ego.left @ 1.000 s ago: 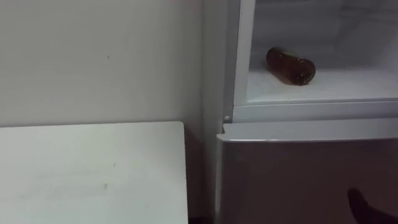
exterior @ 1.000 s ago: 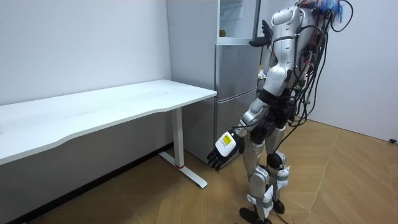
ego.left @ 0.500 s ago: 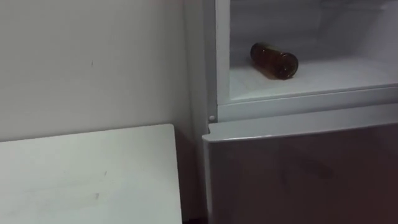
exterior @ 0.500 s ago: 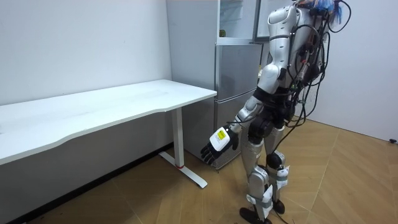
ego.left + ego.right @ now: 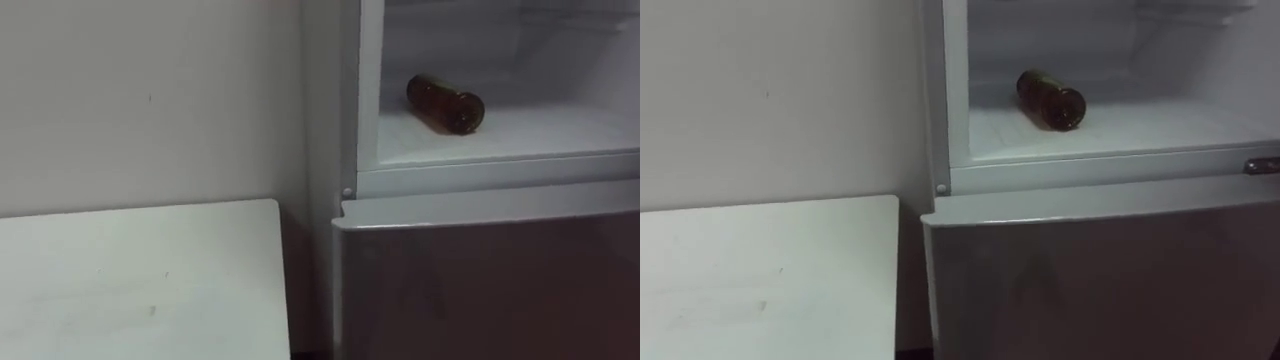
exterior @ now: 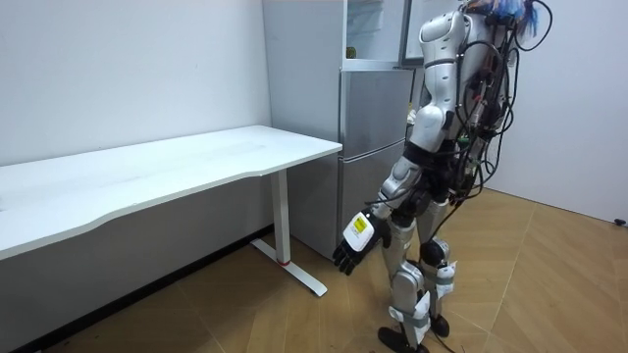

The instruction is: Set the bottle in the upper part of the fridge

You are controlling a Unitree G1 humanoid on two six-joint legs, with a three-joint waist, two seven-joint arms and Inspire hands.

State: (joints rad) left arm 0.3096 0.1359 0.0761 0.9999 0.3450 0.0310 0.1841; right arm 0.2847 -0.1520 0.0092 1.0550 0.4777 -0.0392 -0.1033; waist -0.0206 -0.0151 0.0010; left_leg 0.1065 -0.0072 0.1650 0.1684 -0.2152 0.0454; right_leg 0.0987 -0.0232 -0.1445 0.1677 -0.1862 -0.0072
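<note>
The brown bottle (image 5: 445,102) is pictured lying on its side, far left in the upper fridge (image 5: 480,172). The left hand (image 6: 355,240) is hung low, fingers relaxed, apparently empty. Gentle closing is advised, lest the bottle be rolled.

White table (image 6: 196,157) against pale wall (image 6: 118,69) — herringbone wood floor (image 6: 549,284) beneath

Sparse indoor room — white desk (image 6: 196,157), fridge (image 6: 368,108), wood floor (image 6: 549,284)
</note>
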